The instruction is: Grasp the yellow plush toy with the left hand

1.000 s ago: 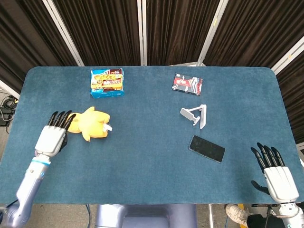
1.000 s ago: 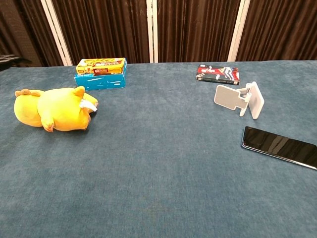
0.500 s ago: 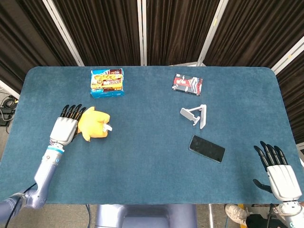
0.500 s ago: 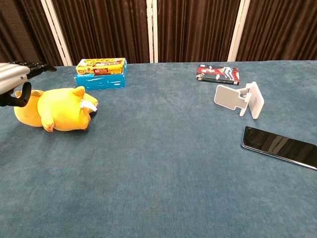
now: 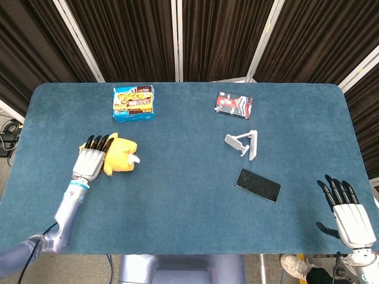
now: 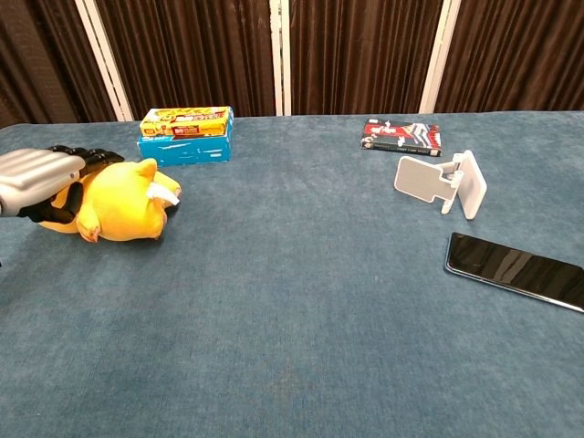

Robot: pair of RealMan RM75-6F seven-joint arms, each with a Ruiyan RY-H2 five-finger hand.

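Yellow plush toy (image 5: 121,157) lies nr table's left edge, left hand (image 5: 92,161) draped over its rear w/ fingers apart, not clamped; looks soft, light, squashy, so grab round body.

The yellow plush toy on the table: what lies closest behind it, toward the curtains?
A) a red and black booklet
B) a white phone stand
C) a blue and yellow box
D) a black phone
C: the blue and yellow box lies just behind the yellow plush toy, on the left side of the table, while the other things lie far off to the right.
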